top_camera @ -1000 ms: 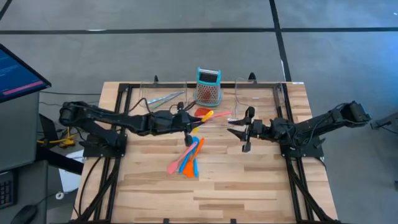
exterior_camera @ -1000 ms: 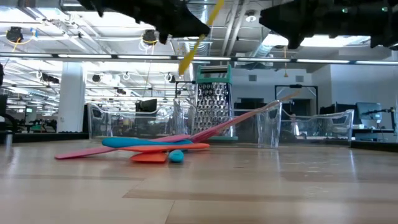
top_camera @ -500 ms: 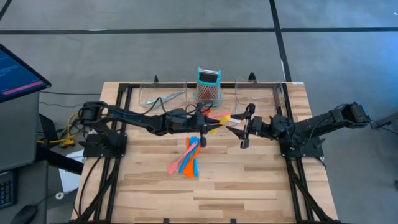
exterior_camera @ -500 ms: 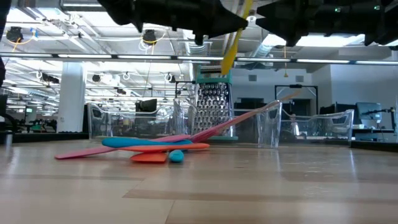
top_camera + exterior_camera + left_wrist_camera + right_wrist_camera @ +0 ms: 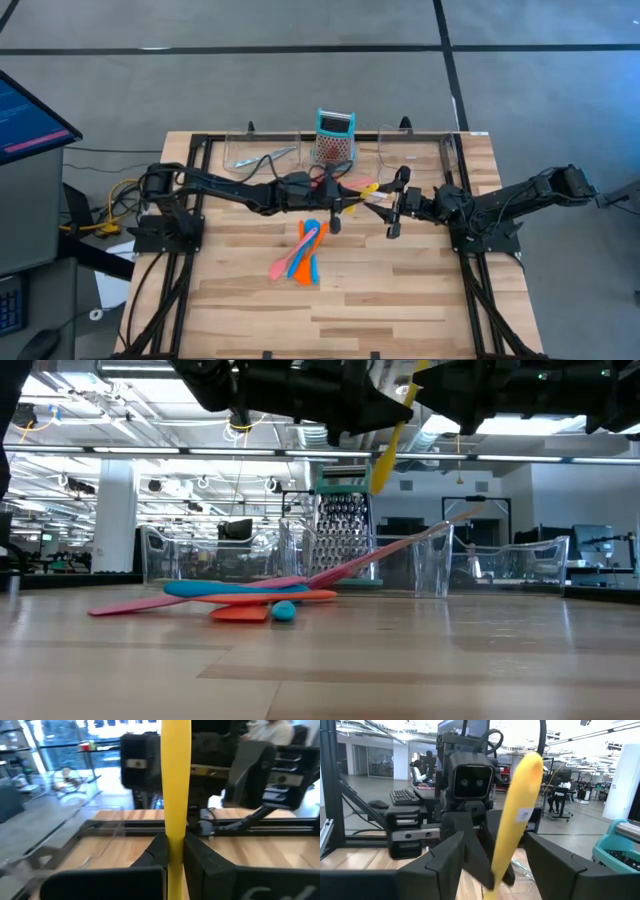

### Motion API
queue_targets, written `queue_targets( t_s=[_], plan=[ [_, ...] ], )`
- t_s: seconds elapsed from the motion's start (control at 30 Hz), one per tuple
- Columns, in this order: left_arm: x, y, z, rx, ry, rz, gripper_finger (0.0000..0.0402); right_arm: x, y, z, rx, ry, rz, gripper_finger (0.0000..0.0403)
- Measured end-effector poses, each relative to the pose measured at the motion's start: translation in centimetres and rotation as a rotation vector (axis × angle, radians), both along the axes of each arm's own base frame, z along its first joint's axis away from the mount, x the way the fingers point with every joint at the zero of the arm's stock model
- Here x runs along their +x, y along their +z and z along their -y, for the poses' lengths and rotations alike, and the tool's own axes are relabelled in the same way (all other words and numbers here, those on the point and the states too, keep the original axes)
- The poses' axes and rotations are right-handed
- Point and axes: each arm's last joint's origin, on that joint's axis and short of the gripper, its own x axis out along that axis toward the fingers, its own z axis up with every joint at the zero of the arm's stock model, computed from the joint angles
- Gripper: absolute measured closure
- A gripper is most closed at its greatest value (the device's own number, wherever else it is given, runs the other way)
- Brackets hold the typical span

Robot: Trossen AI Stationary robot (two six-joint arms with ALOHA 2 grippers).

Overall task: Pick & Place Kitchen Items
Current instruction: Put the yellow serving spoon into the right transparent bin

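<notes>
My left gripper: clamped on the yellow spatula, above mid-table
Yellow spatula: slim, flat, smooth, rounded tip with a small label, raised between both grippers
My right gripper: fingers spread either side of the spatula's tip
Other utensils: pink, orange, blue, piled on the table
</notes>
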Motion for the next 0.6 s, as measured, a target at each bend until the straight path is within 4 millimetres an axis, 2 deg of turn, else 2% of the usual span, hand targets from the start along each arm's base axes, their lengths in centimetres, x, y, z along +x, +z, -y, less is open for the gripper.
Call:
queue_targets(
  t_s=[0.2,0.4,0.6],
  plan=[
    [2.0,-0.6,-0.2,-0.003,-0.034,-0.006,0.0395,0.0,-0.1,0.0,-0.004,0.000,-0.008,0.0208],
    [1.7,0.0,-0.5,-0.002,-0.026,0.008,0.0395,0.0,-0.2,0.0,-0.005,-0.007,-0.026,0.0239],
    [1.5,0.0,-0.5,-0.004,-0.027,-0.020,0.0395,0.0,-0.2,0.0,-0.048,-0.013,-0.028,0.0298]
  ],
)
